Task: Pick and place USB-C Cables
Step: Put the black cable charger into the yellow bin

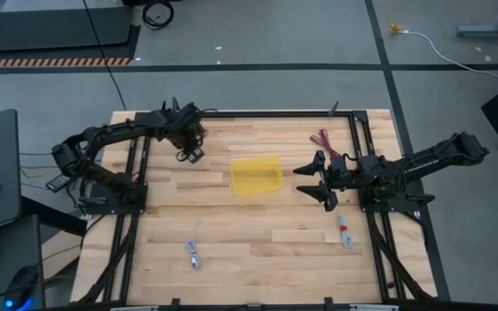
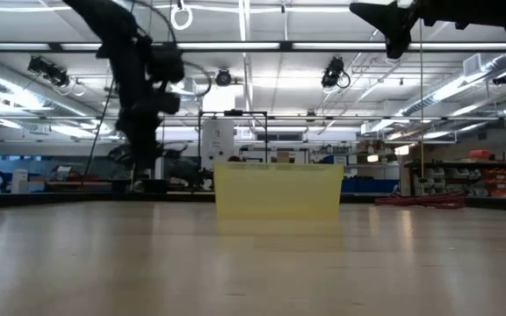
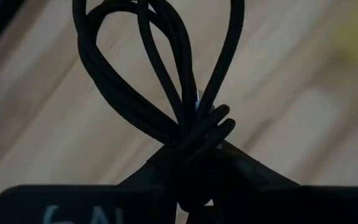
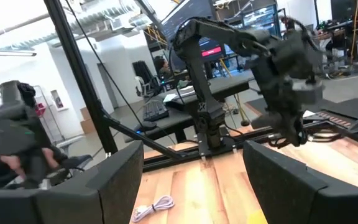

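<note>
My left gripper (image 1: 188, 152) is over the table's far left part, left of the yellow bin (image 1: 256, 174), shut on the black cable bundle (image 3: 166, 74). My right gripper (image 1: 312, 182) is open and empty, just right of the bin, fingers pointing toward the table's left. The dark red bundle (image 1: 325, 138) lies at the far right. The white bundle with a red band (image 1: 345, 231) lies near the right gripper's arm. The grey-silver bundle (image 1: 194, 254) lies flat at the near middle and also shows in the right wrist view (image 4: 154, 208). My left gripper pinches the black bundle between its two fingers at the wrapped waist (image 3: 207, 134), where the strands are gathered. The loops (image 3: 123, 68) stick out past the fingertips. In the right wrist view the bundle (image 4: 286, 140) hangs under the gripper, clear of the wood.
The yellow bin (image 2: 278, 189) stands open at the table's middle, between the two grippers. Black frame rails (image 1: 132, 216) run along the table's left and right sides (image 1: 379, 233). A person's hand shows beyond the table (image 4: 17, 165).
</note>
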You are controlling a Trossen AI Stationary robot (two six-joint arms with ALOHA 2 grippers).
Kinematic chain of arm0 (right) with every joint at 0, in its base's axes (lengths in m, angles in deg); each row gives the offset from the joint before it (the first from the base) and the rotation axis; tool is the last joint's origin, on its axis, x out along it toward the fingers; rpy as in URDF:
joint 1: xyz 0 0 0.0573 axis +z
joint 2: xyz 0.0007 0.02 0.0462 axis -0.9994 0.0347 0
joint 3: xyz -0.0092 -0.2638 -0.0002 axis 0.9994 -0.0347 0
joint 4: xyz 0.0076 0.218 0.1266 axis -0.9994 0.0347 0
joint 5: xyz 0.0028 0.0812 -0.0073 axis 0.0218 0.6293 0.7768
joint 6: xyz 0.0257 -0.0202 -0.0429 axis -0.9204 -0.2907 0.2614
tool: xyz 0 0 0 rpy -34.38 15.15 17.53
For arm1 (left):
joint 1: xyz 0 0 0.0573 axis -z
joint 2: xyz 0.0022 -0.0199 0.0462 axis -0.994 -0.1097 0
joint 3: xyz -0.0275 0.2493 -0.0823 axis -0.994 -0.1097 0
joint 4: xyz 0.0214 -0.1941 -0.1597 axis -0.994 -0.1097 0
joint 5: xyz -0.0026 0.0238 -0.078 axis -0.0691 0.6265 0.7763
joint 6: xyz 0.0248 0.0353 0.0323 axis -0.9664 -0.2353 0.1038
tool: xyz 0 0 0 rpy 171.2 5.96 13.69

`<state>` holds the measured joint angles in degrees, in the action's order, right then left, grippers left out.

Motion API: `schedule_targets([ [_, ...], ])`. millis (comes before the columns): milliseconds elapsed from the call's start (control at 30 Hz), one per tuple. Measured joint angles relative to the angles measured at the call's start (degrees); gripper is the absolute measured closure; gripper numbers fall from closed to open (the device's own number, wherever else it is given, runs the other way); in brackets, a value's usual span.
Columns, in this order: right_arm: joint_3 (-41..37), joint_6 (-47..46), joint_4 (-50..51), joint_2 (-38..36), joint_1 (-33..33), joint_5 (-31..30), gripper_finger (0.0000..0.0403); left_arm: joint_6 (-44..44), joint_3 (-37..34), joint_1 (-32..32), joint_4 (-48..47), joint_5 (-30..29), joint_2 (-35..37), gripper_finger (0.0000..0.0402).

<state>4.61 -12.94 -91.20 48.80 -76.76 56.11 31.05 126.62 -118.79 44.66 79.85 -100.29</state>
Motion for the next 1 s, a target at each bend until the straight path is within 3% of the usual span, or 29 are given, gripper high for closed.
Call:
schedule_targets([
  [267,-0.01,-0.45,0.04,0.00,-0.01,-2.12,0.0120,-0.43,13.49,15.18,-0.27,0.69,-0.49,0.0316],
  [433,-0.01,-1.39,0.11,0.00,0.03,-2.05,0.0120,-0.94,18.17,21.72,0.13,-0.82,-0.47,0.0316],
  [667,-0.01,-1.24,-0.56,-0.02,0.03,1.93,0.0120,-0.81,21.43,24.45,0.46,-1.09,-4.27,0.0316],
  [1000,-0.01,1.45,-1.79,-3.75,1.96,9.90,0.0120,-4.60,35.91,25.95,-3.46,-0.73,-22.04,0.0315],
])
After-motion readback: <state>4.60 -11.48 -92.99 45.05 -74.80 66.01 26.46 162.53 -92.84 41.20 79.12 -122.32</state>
